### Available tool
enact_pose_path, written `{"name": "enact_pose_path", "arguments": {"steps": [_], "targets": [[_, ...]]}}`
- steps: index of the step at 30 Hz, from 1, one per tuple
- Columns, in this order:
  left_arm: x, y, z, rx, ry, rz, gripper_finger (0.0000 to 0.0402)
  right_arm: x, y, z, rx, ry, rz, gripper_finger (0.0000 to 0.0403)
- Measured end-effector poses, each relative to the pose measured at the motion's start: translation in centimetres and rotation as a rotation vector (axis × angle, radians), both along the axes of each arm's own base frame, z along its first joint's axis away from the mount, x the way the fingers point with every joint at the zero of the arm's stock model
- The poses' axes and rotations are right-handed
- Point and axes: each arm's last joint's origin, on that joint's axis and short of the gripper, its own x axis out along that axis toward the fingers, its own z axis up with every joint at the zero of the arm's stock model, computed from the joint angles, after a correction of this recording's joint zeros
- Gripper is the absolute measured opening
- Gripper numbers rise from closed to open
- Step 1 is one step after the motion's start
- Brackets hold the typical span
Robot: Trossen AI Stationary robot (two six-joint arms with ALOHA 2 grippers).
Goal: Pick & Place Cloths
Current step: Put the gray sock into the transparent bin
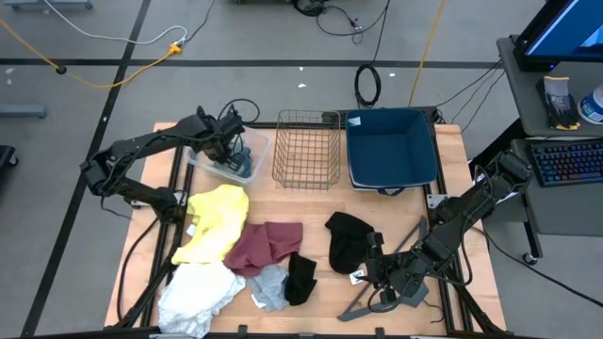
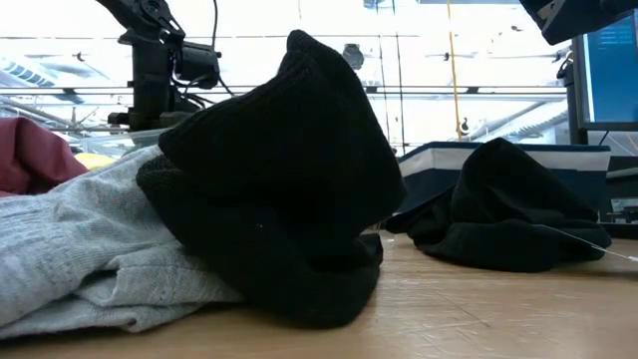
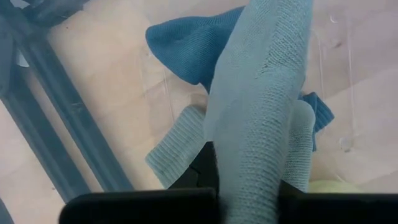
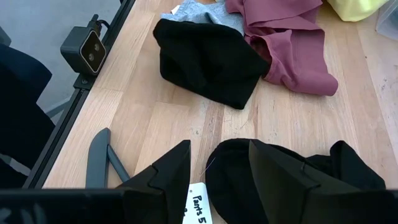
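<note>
My left gripper [image 1: 229, 151] hangs over the clear plastic bin [image 1: 200, 156] at the far left, shut on a grey-blue knit cloth [image 3: 261, 93]. Spread over the near half of the table lie a yellow cloth [image 1: 219, 218], a maroon one [image 1: 266, 247], a white one [image 1: 198, 292], a light grey one [image 1: 268, 287] and a small black one [image 1: 301, 278]. A second black cloth [image 1: 347, 240] with a white tag [image 4: 198, 202] lies right of centre. My right gripper [image 4: 217, 168] hovers part open well above its near edge, touching nothing. My left gripper pinches the pale end of the grey-blue cloth [image 3: 249, 186] between its two fingers, coming from above and pointing down. The cloth hangs slack below the fingers. Its darker blue lower part [image 3: 193, 43] reaches into the clear bin.
A wire basket [image 1: 306, 149] and a blue bin [image 1: 391, 151] stand along the far edge, right of the clear bin. A grey angular hanger [image 1: 372, 303] lies at the near right by my right gripper. A small camera [image 4: 87, 50] sits on the table's near edge.
</note>
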Motion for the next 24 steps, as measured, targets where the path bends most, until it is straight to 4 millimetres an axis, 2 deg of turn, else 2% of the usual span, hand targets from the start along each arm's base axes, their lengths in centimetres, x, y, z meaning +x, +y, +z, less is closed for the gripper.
{"name": "enact_pose_path", "arguments": {"steps": [7,18,24], "targets": [[0.00,0.00,0.00,0.000,-0.001,0.000,0.0025,0.00,0.00,0.00,0.000,0.000,0.000,0.0155],[0.03,0.03,0.01,0.003,-0.003,0.002,0.0119,0.00,0.00,0.00,0.000,0.000,0.000,0.0155],[-0.02,-0.02,0.11,0.006,-0.004,-0.010,0.0158,0.00,0.00,0.00,0.000,0.000,0.000,0.0155]]}}
